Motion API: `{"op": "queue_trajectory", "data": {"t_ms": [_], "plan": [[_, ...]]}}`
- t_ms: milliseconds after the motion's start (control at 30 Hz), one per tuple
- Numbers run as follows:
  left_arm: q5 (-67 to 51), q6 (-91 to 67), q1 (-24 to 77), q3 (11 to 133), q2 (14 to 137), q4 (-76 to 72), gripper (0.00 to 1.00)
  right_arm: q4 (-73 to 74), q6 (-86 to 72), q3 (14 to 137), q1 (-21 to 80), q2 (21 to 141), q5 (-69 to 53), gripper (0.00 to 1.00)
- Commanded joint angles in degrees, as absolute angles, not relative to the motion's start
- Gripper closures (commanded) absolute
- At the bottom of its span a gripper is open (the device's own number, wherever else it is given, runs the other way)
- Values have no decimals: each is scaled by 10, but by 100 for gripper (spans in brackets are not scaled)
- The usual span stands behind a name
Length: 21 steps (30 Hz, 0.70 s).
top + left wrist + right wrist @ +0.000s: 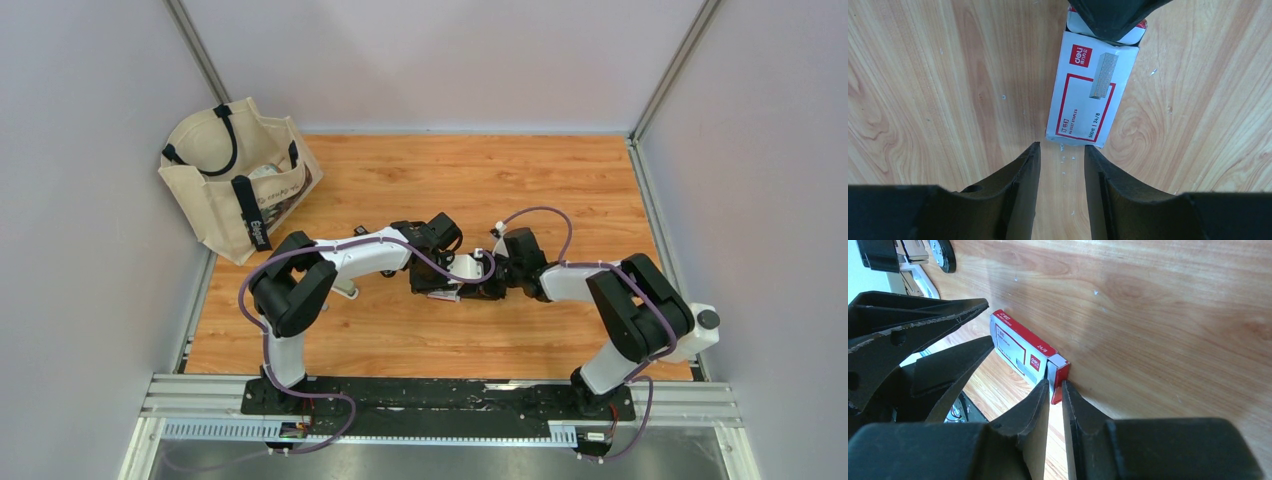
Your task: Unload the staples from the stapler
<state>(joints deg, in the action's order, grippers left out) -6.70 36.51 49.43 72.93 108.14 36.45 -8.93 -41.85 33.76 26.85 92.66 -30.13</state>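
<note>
A small white staple box with a red-and-white label (1088,100) lies flat on the wooden table, between both grippers (462,270). My right gripper (1056,385) is closed on the box's red end flap (1060,377); its dark tip also shows over the far end of the box in the left wrist view (1110,17). My left gripper (1062,147) is open and empty, its fingertips just short of the box's near end without touching it. The black stapler is partly visible at the upper left of the right wrist view; the staple strips are not visible in any view. Tiny pale specks (1064,160) lie between the left fingers.
A beige tote bag with black handles (235,175) stands at the back left corner. Grey walls enclose the table on three sides. The metal rail with the arm bases (440,400) runs along the near edge. The left gripper's fingers (943,315) crowd the box in the right wrist view.
</note>
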Motion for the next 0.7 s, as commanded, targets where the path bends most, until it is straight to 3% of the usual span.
{"op": "queue_trajectory", "data": {"t_ms": [0,300,667], "plan": [[-66,362,500,746,1085,357,54,-128,-434,333,272,939,-314,78],[-62,362,499,748,1089,358,55,-150,-434,330,273,944,-333,75],[-46,361,499,740,1090,356,58,-119,-409,311,259,910,-331,61]]}}
